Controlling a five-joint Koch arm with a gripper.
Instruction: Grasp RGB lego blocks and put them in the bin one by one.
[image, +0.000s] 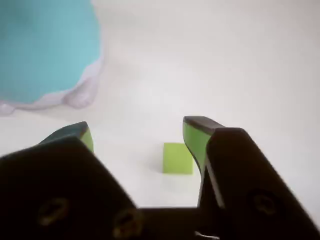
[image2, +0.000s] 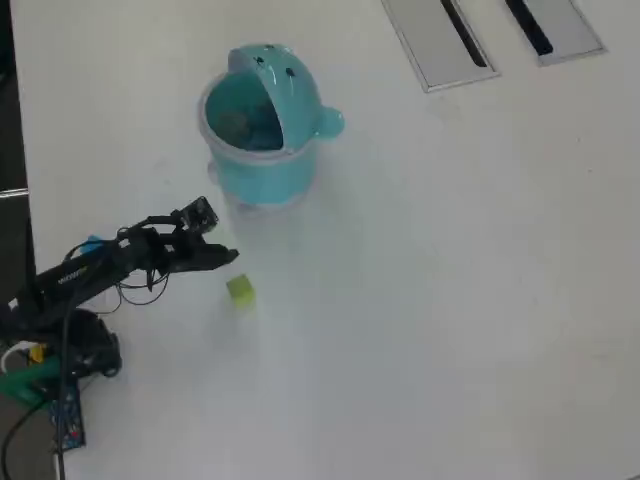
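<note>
Gripper (image: 137, 135) spread wide in the wrist view, two dark jaws with green inner faces, one low on the left, one standing taller on the right, and nothing held between them. And there's the yellow-green block (image: 177, 158), sitting on the white table (image: 225, 65) inside that gap, well over toward the right jaw, just beside its green face. Whether it touches that jaw is hard to call; the picture is soft and the two greens run together at the edge. The left jaw is clearly apart from the cube, with bare table between them.

From overhead, the arm (image2: 100, 268) reaches in from the left edge, and the gripper (image2: 222, 257) tip points right, hanging just above and left of the yellow-green block (image2: 240, 290), which lies flat on the table (image2: 450, 300). The block sits near the tip, slightly lower in the picture.

Up from there stands the bin (image2: 262, 150), round and teal, lid tipped back, its mouth open to the camera, small knob sticking out on its right side. Something dim lies inside, too dark to name. In the wrist view the bin (image: 45, 50) fills the top left corner, well apart from the jaws. Two grey slotted panels (image2: 440, 40) lie at the top right of the overhead view.
</note>
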